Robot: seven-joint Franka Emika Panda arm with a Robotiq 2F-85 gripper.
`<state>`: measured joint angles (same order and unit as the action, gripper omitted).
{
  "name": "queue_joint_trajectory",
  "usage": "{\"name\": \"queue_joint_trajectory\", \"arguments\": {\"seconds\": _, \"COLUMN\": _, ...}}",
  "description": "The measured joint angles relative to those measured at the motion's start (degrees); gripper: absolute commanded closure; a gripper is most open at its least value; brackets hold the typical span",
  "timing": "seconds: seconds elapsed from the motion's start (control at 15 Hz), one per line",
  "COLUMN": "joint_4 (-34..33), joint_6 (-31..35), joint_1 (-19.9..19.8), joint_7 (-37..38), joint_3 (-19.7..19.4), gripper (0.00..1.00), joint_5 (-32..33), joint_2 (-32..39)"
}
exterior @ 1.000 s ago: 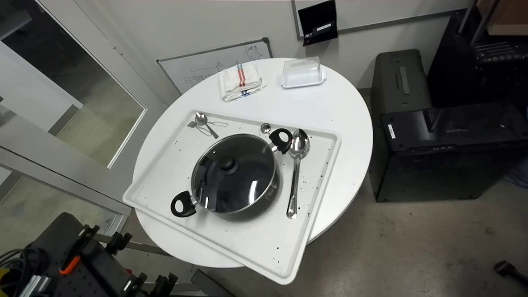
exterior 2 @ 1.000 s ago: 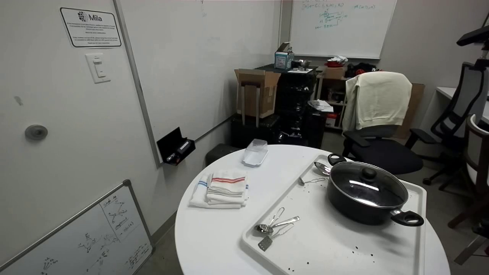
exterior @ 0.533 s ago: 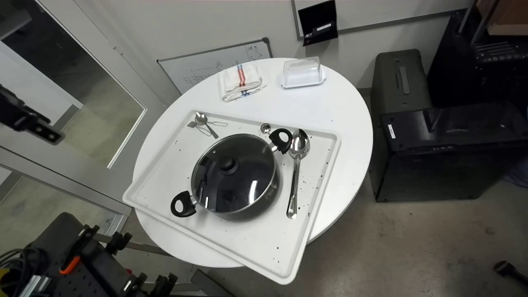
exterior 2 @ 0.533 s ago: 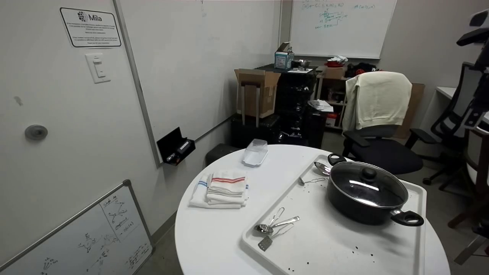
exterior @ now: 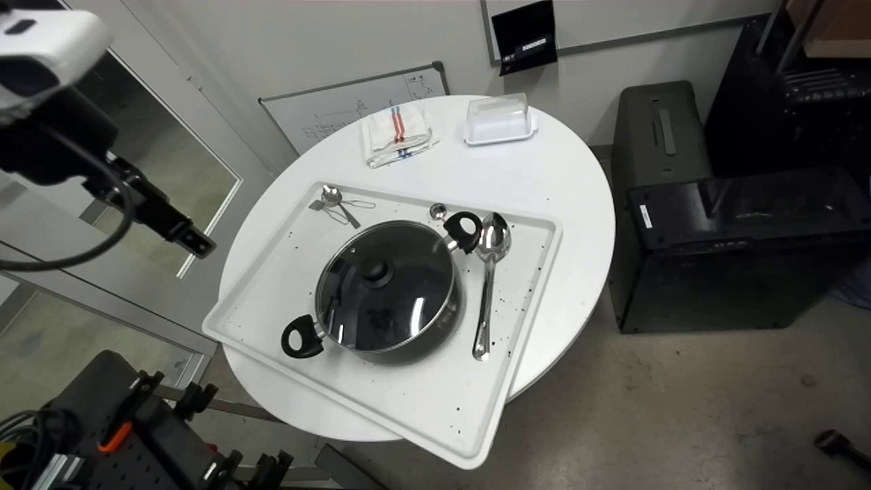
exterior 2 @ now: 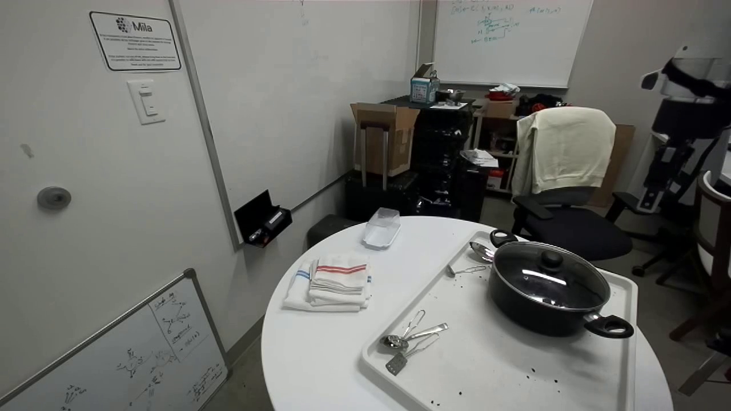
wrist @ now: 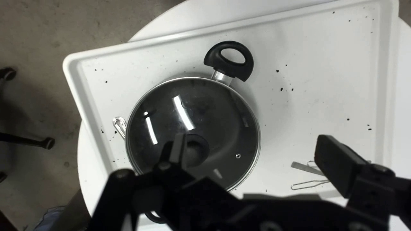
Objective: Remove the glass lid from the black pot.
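Observation:
The glass lid (exterior: 412, 279) lies flat on the black pot (exterior: 439, 333), its metal rim on the pot's edge and its dark knob (exterior: 373, 268) upright in the middle. Lid (exterior 2: 557, 282) and pot (exterior 2: 522, 314) also show in an exterior view. My gripper (exterior: 194, 241) hangs in the air off the table's edge, higher than the pot and apart from it. It also shows at the right of an exterior view (exterior 2: 650, 201). In the wrist view the gripper (wrist: 252, 146) is wide open and empty. Its left finger overlaps the knob (wrist: 196, 150) in the picture and hides part of it.
The pot stands on a white rimmed tray (exterior: 272, 272) on a round white table (exterior: 578, 204). A large metal spoon (exterior: 487, 292) lies beside the pot. Small utensils (exterior: 333, 199) lie in a tray corner. Folded towels (exterior: 400, 133) and a clear-lidded dish (exterior: 500, 121) stand behind the tray.
My arm and gripper have come into both exterior views, moving toward the table and lower. The pot, the lid and the other things have not moved.

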<state>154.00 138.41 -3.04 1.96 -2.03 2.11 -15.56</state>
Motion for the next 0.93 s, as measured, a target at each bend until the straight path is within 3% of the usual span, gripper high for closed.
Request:
{"name": "queue_joint_trajectory", "arguments": {"seconds": 0.4, "joint_4": -5.38, "joint_6": 7.88, "joint_1": -1.17, "joint_7": -0.01, "joint_3": -0.57, "gripper": 0.0, "joint_5": 1.53, "joint_2": 13.04}}
{"name": "queue_joint_trajectory", "arguments": {"seconds": 0.93, "joint_4": -13.83, "joint_6": 13.22, "joint_1": -1.28, "joint_7": 0.09, "joint_3": -2.28, "gripper": 0.0, "joint_5": 1.54, "joint_2": 28.1}}
